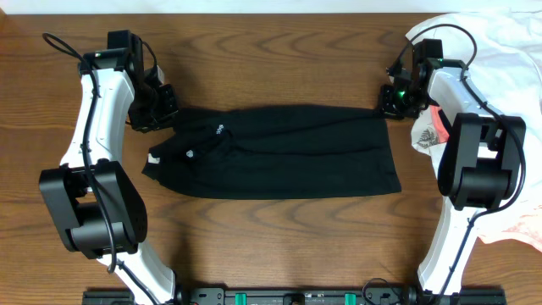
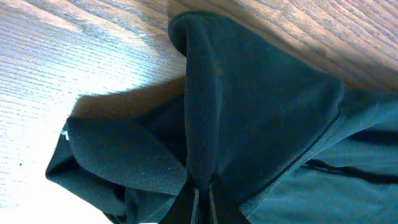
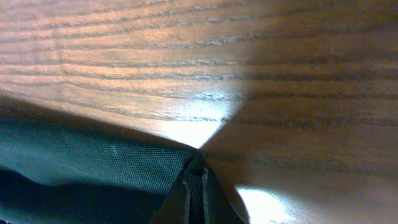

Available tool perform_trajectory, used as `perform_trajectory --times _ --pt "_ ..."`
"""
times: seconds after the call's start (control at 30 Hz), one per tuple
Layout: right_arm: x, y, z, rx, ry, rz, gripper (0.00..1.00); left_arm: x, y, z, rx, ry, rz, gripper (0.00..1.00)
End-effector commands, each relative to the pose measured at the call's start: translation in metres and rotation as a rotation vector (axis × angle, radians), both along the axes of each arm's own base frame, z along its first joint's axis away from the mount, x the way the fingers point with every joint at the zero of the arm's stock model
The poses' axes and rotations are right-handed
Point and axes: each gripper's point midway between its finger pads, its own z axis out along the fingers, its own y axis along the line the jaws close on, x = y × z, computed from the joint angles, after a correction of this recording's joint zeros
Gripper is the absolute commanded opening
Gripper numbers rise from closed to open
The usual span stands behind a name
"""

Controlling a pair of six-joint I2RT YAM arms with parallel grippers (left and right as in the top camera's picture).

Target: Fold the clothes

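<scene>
Overhead view: the plain black soft-fabric garment [image 1: 279,157] lies as a wide flat band across the middle of the brown wood-grain tabletop [image 1: 279,51]. A tiny white logo print [image 1: 217,130] shows near its left end. The left hand [image 1: 163,108] sits at the garment's upper left corner, and the right hand [image 1: 391,100] sits at its upper right corner. A large white crumpled garment [image 1: 500,38] lies at the right edge, partly under the right arm.

Left wrist view: the 2 fingers are pressed narrow on a raised ridge of black fabric, which bunches around them.

Right wrist view: the 2 fingers pinch the garment's corner, nearly together. Wood grain fills the rest.
</scene>
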Motion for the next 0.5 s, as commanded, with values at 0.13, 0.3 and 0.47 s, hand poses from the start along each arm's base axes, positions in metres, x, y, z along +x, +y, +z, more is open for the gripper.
perform_trajectory --times 0.13,0.3,0.47 --pt "0.002 -0.002 -0.032 -0.018 0.006 -0.006 0.01 -0.003 0.002 -0.006 0.004 0.02 -0.011 0.06" --pt "0.014 0.005 -0.008 0.035 -0.049 0.002 0.01 -0.006 0.001 -0.006 -0.002 0.031 -0.012 0.06" --pt "0.012 0.005 0.018 0.023 -0.08 0.024 0.05 -0.009 -0.021 0.001 -0.14 0.03 -0.033 0.06"
